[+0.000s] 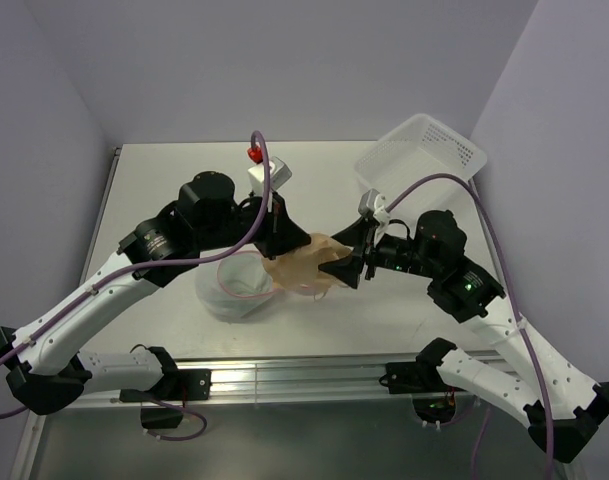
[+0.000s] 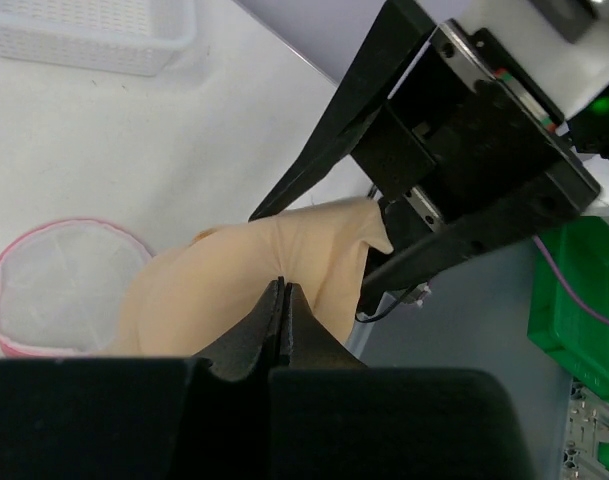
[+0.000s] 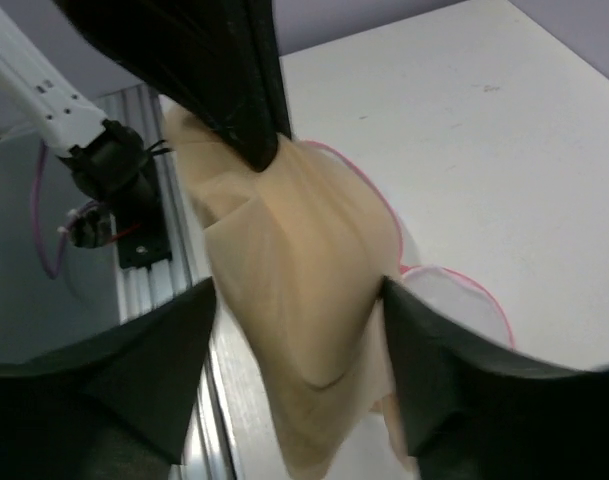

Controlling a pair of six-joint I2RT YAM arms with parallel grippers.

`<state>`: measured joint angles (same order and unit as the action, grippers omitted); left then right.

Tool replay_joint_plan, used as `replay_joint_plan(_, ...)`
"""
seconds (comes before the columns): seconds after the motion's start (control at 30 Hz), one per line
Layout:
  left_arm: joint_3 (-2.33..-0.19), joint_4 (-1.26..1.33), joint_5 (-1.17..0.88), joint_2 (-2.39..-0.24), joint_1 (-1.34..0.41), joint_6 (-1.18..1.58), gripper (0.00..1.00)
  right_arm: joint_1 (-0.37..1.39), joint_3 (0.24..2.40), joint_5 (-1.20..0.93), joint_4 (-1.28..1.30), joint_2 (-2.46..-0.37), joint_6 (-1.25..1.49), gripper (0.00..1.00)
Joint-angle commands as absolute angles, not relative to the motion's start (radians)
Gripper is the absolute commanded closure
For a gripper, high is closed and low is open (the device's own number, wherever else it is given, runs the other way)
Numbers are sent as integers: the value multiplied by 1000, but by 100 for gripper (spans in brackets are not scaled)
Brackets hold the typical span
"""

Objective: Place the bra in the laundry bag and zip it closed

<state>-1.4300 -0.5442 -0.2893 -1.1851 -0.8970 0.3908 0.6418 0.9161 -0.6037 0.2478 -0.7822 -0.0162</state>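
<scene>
1. The bra (image 1: 302, 262), a crumpled beige bundle, is stretching between the two grippers over the white table (image 1: 174, 175).
2. The left gripper (image 1: 281, 245) is reaching sideways to the bra's left end (its finger gap is hard to read from here).
3. The right gripper (image 1: 349, 266) is reaching in from the right and meeting the bra's right end.
4. The laundry bag (image 1: 234, 292) is sitting just left of the bra, with its pink rim facing up.
5. A white perforated basket (image 1: 421, 152) is tilting at the far right, well apart.

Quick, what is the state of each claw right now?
Left claw: closed, pinching the bra.
Right claw: open around the bra, not gripping it.
</scene>
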Motion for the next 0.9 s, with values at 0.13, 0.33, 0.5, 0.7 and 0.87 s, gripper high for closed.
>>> replay_joint_plan(0.13, -1497, -538, -313, -1166, -894, 416, 100, 650, 931, -531, 121, -818, -5, 77)
replay_joint_plan(0.33, -1517, -542, -174, -1102, -893, 402, 45, 649, 972, -626, 98, -857, 64, 97)
replay_joint_plan(0.5, -1431, -514, -55, -935, -893, 393, 25, 621, 1057, -710, 126, -887, 103, 100)
replay_joint_plan(0.7, -1074, -339, -67, -609, -893, 480, 14, 597, 1201, -666, 207, -946, 221, 100)
replay_joint_plan(0.87, -812, -241, -94, -479, -893, 566, 5, 597, 1253, -623, 227, -966, 296, 100)
